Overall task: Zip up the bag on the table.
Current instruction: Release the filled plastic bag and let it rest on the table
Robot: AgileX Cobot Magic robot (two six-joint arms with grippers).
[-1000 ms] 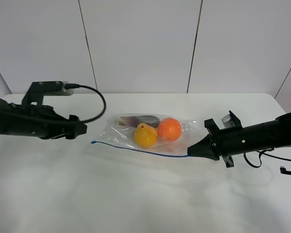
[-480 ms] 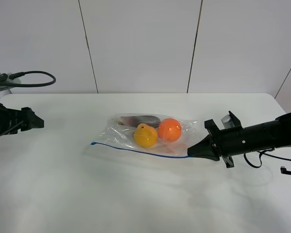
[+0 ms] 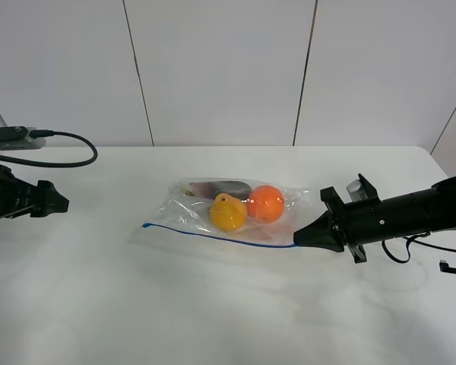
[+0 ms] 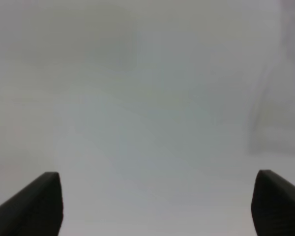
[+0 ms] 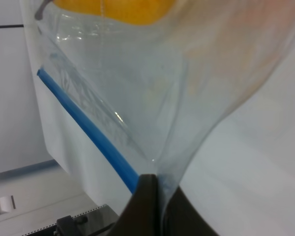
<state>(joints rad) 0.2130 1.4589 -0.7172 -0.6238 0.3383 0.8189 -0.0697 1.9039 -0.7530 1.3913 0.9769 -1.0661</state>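
**Exterior high view**
- Bag (image 3: 188,207): clear plastic, lying flat near the middle of the white desk (image 3: 213,312).
- Contents seen through the film: orange item (image 3: 266,203), yellow item (image 3: 228,213) touching it, and a dark item (image 3: 226,187) behind both.
- Blue zipper strip (image 3: 213,234): runs along the bag's near long edge.
- Right fingers (image 3: 298,236): drawn to a point on the bag's right near corner, at the strip's end.
- Left fingers (image 3: 59,203): at the desk's far left, well apart from the bag. Their spread cannot be told here.

**Left wrist view**
- Left fingers (image 4: 42,206): two dark tips at opposite edges, set wide, nothing held. Only blurred white desk lies between them.

**Right wrist view**
- Right fingers (image 5: 150,206): pressed together, pinching the bag's film just beside the strip's end.
- The strip runs away from the tips, and the yellow item shows beyond.
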